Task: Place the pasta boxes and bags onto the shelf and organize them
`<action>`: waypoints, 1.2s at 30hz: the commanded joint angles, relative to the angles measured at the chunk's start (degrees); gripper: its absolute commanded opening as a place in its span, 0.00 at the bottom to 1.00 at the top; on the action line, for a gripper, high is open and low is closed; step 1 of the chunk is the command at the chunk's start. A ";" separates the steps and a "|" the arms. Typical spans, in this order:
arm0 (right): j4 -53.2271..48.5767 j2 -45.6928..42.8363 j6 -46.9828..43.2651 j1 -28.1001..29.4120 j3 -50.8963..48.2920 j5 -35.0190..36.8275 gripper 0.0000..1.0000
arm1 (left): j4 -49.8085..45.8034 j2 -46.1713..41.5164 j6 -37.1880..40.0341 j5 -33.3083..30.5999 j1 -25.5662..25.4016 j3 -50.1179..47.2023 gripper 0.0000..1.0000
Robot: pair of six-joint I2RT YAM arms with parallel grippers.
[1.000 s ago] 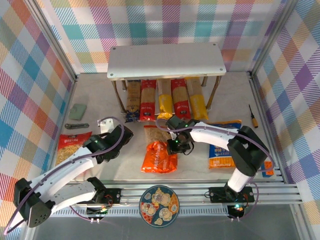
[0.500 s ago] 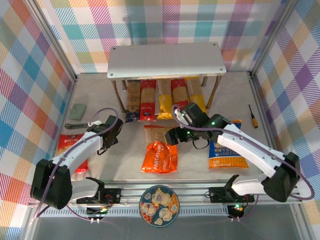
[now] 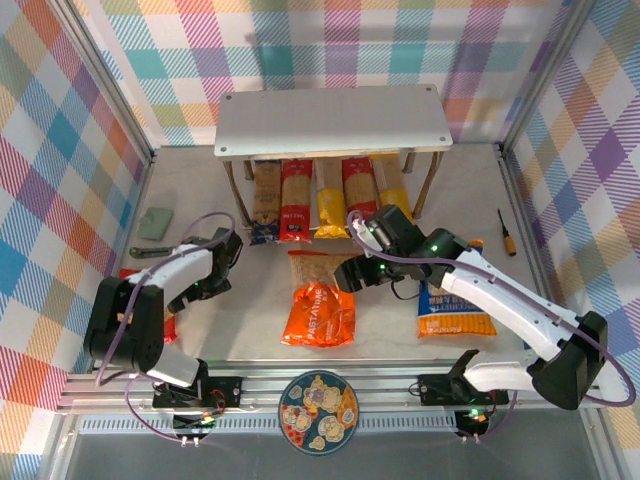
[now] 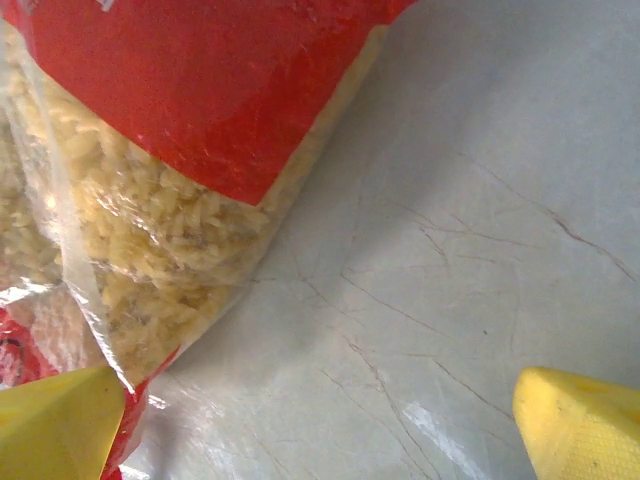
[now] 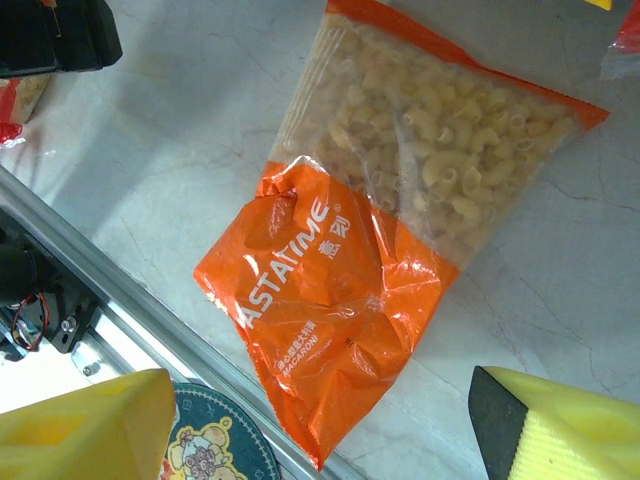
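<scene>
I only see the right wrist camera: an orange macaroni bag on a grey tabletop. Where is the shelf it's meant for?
Observer: The shelf stands at the far end of the table, beyond your orange bag.
Operator: Is any pasta there?
Observer: Five long pasta boxes lie side by side, their far ends under its board.
Operator: What's the other arm doing?
Observer: The left jaws stand wide open at the edge of a red bag.
</scene>
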 commanded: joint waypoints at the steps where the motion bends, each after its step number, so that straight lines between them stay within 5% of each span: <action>1: -1.66 -2.00 -1.80 -0.29 -0.20 0.44 0.78 | -7.81 3.00 -2.82 -2.60 1.37 4.17 1.00; 13: -1.49 -1.52 -2.68 -0.41 -0.12 0.00 0.78 | -12.81 -0.24 -1.00 -3.05 6.24 3.57 1.00; 30: -1.75 -1.79 -3.55 -0.82 -0.27 0.88 0.78 | -3.37 1.22 3.58 7.11 16.15 -0.89 1.00; 36: -1.40 -1.52 -3.38 -0.82 -0.47 0.79 0.78 | -1.61 2.64 5.06 8.98 19.32 -0.42 0.68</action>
